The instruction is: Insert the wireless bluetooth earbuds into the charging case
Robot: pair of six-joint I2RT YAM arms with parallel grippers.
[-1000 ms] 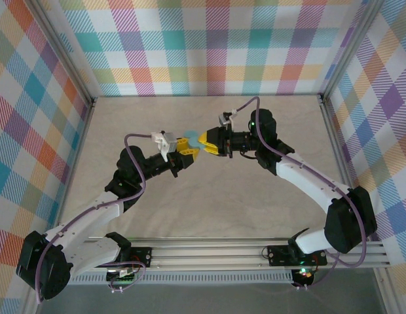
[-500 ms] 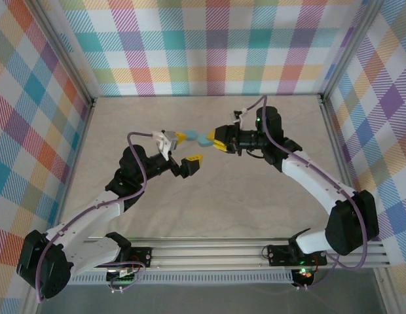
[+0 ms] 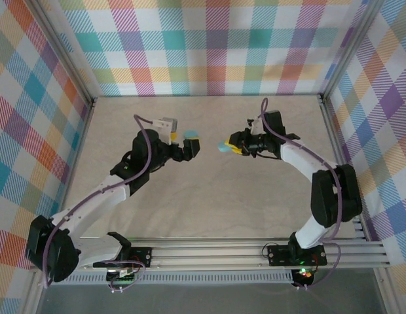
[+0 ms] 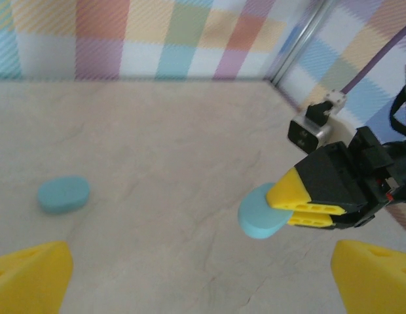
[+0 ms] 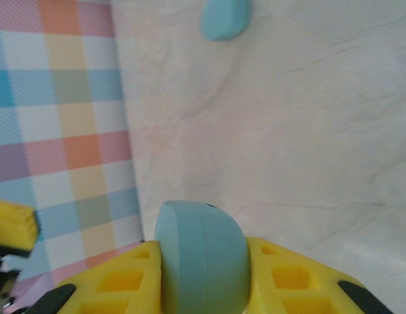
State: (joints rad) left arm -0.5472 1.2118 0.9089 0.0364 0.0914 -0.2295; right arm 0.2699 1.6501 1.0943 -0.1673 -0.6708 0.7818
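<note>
Right gripper (image 4: 288, 208) clamped on a teal case (image 5: 203, 252), left gripper (image 4: 202, 268) spread apart over the bench (image 4: 157, 131); you should hold the case level, then probably close the left squarely on its free end

table (image 3: 209, 196): beige, marbled | lying on it: one rounded teal case (image 3: 190, 135), flat

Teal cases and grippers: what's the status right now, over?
Right gripper shut on one teal case. Left gripper open, empty. Second case lying on the table ahead of it. Nothing in the way.
</note>
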